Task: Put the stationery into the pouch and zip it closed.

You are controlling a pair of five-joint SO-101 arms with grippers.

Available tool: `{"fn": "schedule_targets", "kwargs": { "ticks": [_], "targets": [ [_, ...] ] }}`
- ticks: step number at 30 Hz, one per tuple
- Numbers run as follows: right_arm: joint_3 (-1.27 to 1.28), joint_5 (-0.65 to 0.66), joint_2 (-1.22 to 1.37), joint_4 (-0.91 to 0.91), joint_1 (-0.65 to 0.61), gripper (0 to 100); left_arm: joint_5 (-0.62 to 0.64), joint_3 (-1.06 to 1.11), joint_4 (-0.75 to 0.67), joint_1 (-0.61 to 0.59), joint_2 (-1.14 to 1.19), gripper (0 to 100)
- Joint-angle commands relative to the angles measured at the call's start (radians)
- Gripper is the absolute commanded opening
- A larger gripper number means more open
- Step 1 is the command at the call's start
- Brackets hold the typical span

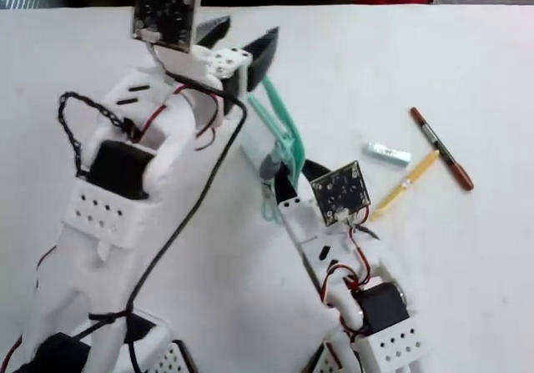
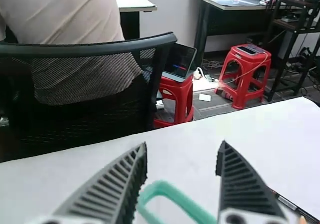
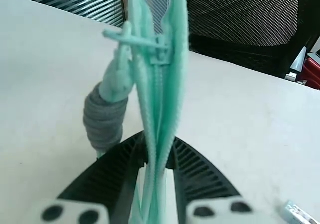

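Over on the left, the left gripper [image 1: 244,34] hangs above the far end of the pouch [image 1: 279,131] with its fingers spread wide. From its own wrist view the mint-green edge of the pouch [image 2: 170,198] sits right in the gap between them, touched by neither. My read: it is lined up to take that end, so the mouth can be spread or steadied. Moving across, the pouch stands on edge rather than lying flat, a thin green strip running toward the right gripper [image 1: 296,181]. Its fingers are pinched tight on the near end of the pouch [image 3: 162,58], which looks like the reason it stands up. A grey-wrapped zip pull [image 3: 105,119] dangles at the side of the pouch, just ahead of the right gripper's fingers. Further right, the stationery lies loose on the white worktop [image 1: 417,73], well apart from the pouch. There is a yellow pencil [image 1: 406,181], a small pale blue piece [image 1: 387,153] and a brown pen [image 1: 442,149] crossing the pencil's tip. Nothing looks packed yet, so I'd judge this the set-up: one arm anchors, the other is about to help open.
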Motion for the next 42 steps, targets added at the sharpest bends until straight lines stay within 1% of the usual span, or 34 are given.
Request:
{"fn": "schedule_targets", "kwargs": {
  "ticks": [1,3,8,11,16,23,27,29,31,33,35,38,40,42],
  "targets": [
    [-0.005,-0.003,0.002,-0.016,0.008,1.9,-0.006,0.014,-0.003,-0.068,-0.022,23],
    [-0.005,-0.003,0.002,-0.016,0.008,1.9,-0.006,0.046,-0.005,-0.079,0.001,23],
    [-0.005,-0.003,0.002,-0.016,0.010,1.9,-0.005,0.051,-0.080,-0.113,0.081,23],
    [-0.005,-0.003,0.002,-0.016,0.013,1.9,-0.009,0.041,-0.061,-0.117,0.104,23],
    [-0.005,-0.003,0.002,-0.016,0.012,1.9,-0.009,-0.060,0.098,-0.130,0.113,18],
    [-0.005,-0.003,0.002,-0.016,0.013,1.9,-0.011,-0.086,0.215,-0.119,0.102,18],
    [-0.005,-0.003,0.002,-0.016,0.012,1.9,-0.006,-0.084,0.299,-0.217,0.102,18],
    [-0.005,-0.003,0.002,-0.016,0.013,1.9,-0.005,-0.097,0.387,-0.272,0.082,18],
    [-0.005,-0.003,0.002,-0.016,0.016,1.9,-0.011,-0.091,0.488,-0.297,0.018,18],
    [-0.005,-0.008,0.002,-0.018,0.025,1.9,-0.037,-0.058,0.542,-0.302,-0.073,18],
    [-0.005,-0.008,0.002,-0.018,0.025,1.9,-0.089,-0.002,0.506,-0.302,-0.168,18],
    [-0.005,-0.009,0.002,-0.018,0.024,1.9,-0.100,0.083,0.387,-0.298,-0.286,18],
    [-0.005,-0.011,0.002,-0.016,0.024,1.9,-0.101,0.112,0.325,-0.257,-0.321,18],
    [-0.005,-0.012,0.002,-0.015,0.021,1.9,-0.103,0.112,0.298,-0.197,-0.312,18]
  ]
}}
